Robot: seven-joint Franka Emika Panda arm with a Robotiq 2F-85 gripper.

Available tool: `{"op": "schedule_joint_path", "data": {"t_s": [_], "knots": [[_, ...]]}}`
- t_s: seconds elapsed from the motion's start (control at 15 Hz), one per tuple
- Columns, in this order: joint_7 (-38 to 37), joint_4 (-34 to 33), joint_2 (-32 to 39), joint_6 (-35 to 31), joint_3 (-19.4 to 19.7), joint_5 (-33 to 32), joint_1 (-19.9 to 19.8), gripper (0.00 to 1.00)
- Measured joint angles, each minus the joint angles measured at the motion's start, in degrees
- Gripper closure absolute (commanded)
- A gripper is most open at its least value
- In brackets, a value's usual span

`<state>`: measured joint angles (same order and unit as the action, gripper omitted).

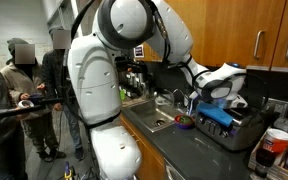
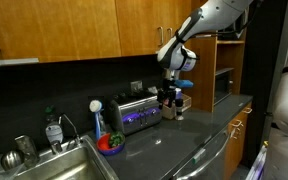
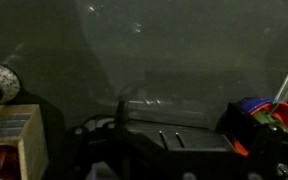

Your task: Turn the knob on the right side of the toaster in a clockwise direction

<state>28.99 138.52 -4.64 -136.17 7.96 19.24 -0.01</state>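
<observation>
The brushed-silver toaster [image 2: 132, 112] stands on the dark counter against the wall, its dark front panel lit blue. It also shows in an exterior view [image 1: 232, 127] partway along the counter. My gripper [image 2: 171, 99] hangs at the toaster's right end, just in front of the panel, fingers pointing down and apart, holding nothing; it also shows above the toaster [image 1: 216, 100]. I cannot make out the knob itself. The wrist view is dark and shows the toaster's slotted front.
A steel sink [image 2: 54, 165] with a tap lies further along the counter. A red bowl [image 2: 111, 145] and a dish brush [image 2: 99, 120] stand between sink and toaster. Cups [image 1: 275, 146] stand beside the toaster. People [image 1: 24, 85] stand behind me.
</observation>
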Motion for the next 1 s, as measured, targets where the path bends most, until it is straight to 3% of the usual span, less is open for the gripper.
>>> {"op": "schedule_joint_path", "data": {"t_s": [1.0], "knots": [[-0.01, -6.41, 6.43, -0.04, -0.35, -0.36, -2.12, 0.00]]}}
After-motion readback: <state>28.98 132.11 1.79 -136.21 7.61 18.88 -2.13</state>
